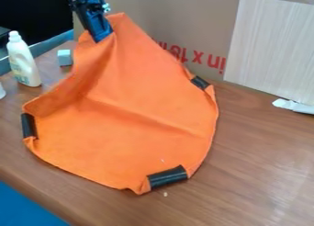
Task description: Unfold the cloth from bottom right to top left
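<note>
Cloth (135, 124): spread over the desk (257, 161), raised toward eleven o'clock. Pinched there in the claw (103, 35), closed on an upper corner.

Wooden table (257, 165); orange cloth (135, 128) over its middle, far corner lifted; white bottle (23, 62) and pale block (65, 58) at far left; cardboard (184, 18) and a white object (294, 106) toward the far edge.

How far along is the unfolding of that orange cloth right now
Mostly done, by the look of it. The orange cloth spreads broadly over the table, black bands showing at its left, bottom and right corners. In progress: its upper-left end is held up by the hand. Left to do: lower that end, release it, and perhaps smooth the creases.
</note>
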Tool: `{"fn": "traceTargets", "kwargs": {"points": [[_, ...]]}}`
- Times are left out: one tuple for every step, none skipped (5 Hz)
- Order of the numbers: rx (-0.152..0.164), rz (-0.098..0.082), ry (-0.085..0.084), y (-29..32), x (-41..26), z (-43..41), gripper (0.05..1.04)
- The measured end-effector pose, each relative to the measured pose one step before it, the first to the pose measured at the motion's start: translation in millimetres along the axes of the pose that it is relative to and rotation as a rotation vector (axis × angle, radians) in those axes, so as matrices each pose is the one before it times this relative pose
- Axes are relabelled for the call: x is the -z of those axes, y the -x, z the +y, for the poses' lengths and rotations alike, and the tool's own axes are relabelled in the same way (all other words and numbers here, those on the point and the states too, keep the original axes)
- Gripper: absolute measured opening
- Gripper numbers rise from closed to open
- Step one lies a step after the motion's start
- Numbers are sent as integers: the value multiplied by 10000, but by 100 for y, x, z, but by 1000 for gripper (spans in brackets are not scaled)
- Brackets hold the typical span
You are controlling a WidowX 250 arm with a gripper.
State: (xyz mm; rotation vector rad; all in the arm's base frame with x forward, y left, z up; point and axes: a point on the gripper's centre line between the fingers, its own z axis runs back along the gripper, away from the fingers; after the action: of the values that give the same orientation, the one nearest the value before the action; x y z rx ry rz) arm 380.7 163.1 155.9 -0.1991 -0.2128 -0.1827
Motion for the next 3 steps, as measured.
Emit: {"fn": "traceTargets", "kwargs": {"points": [[-175,131,-131,-151,225,1012,79],[23,-26,-305,27,-511,755,182],[-61,232,-14,106,43,1195,419]]}}
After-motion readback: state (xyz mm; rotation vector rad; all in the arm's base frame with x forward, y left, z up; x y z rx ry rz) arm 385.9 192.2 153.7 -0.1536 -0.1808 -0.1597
